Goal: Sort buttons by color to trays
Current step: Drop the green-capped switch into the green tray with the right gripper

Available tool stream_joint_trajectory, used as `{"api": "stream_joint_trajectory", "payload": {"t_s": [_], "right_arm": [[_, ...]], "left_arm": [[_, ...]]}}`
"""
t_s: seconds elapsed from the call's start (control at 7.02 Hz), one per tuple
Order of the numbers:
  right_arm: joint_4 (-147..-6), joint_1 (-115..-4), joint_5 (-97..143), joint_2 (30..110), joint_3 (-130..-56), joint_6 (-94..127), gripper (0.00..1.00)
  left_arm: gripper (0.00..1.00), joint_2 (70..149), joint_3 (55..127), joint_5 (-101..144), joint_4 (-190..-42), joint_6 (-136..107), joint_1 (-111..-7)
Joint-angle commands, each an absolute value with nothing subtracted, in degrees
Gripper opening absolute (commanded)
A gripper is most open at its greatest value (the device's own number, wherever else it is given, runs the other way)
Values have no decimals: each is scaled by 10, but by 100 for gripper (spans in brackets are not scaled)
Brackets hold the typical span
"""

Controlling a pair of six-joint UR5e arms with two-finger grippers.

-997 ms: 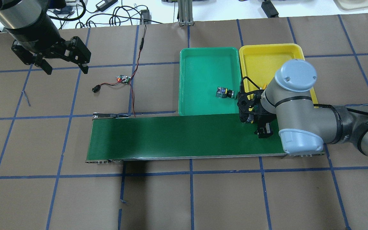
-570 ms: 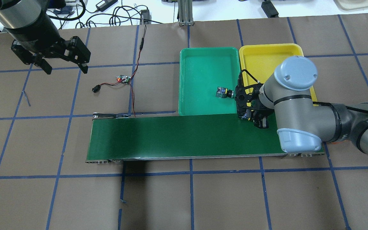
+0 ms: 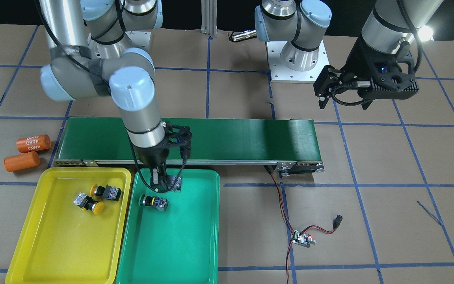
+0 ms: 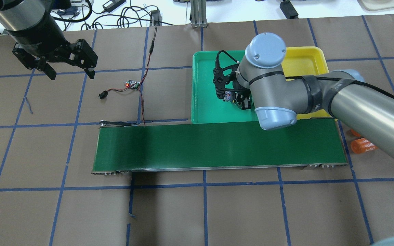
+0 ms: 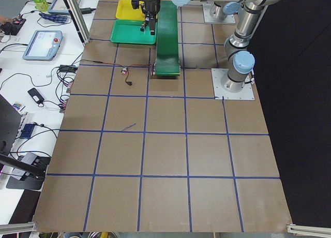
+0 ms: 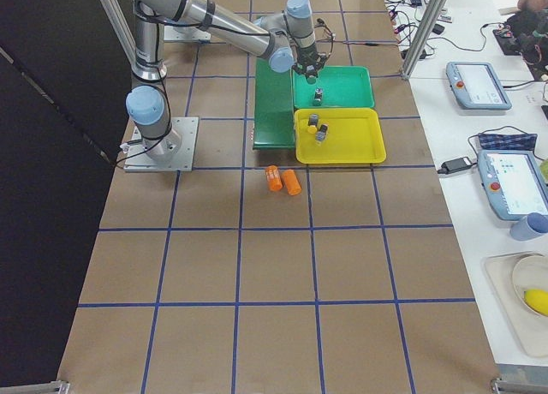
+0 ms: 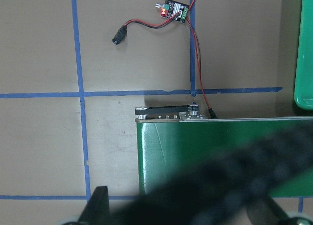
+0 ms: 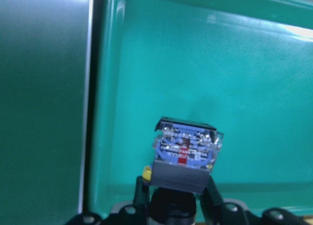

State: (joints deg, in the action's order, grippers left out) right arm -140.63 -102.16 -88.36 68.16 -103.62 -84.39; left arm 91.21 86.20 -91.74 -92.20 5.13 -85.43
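Surface (image 4: 238,212): a brown sheet with a blue tape grid, carrying everything here.

Belt (image 4: 200,147): long and dark green, with nothing on it. It runs along one end of both trays.

Green tray (image 3: 179,244): sits just beside the yellow tray. One button lies in it, and the right tool hangs over its belt-side end.

Yellow tray (image 3: 53,244): holds two yellow-capped buttons (image 3: 105,192) lying close together. The front-facing view shows them, while in the overhead view the right arm covers them.

Left tool (image 4: 69,71): fingers apart and empty, raised well away from the trays.

Right tool (image 3: 164,183): points down and is clamped on a button.

Orange cylinders (image 3: 33,143): two on the surface past the yellow tray, no part of the sorting.

Held button (image 8: 186,154): the wrist view shows the fingers on the round black neck behind its body. The blue-and-red terminal end points sideways, away from the yellow tray. The cap is hidden behind the fingers, so no view gives its colour. It hangs clear of the floor.

Lying button (image 3: 154,202): on its side just beside the right tool, cap toward the yellow tray. The cap looks green, though it is small in frame.

Handling: probably light, rigid plastic. The flat body sides give the surest hold, since the round cap would likely slip or roll. Once released it will probably tip onto its side like the others. The exposed terminals are best kept from a hard knock.

Wired board (image 3: 304,238): a small circuit with red and black leads, seen sharpest from the left wrist.
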Motion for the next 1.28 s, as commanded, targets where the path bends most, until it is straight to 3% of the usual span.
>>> {"api": "stream_joint_trajectory", "payload": {"t_s": [0.0, 0.43, 0.71, 1.0, 1.14], "right_arm": [[-1406, -1037, -885, 607, -964, -834, 1], [-1405, -1035, -883, 585, -961, -824, 6], [-1403, -1035, -884, 584, -968, -820, 16], [-1400, -1030, -884, 584, -968, -821, 16], [-1400, -1030, -885, 584, -968, -820, 24]], "left_arm": [[100, 911, 863, -919, -922, 52, -855], [100, 911, 860, -917, -921, 50, -856], [100, 911, 860, -918, -921, 50, -856], [100, 911, 861, -918, -919, 50, -856], [100, 911, 861, -918, -918, 50, -856]]}}
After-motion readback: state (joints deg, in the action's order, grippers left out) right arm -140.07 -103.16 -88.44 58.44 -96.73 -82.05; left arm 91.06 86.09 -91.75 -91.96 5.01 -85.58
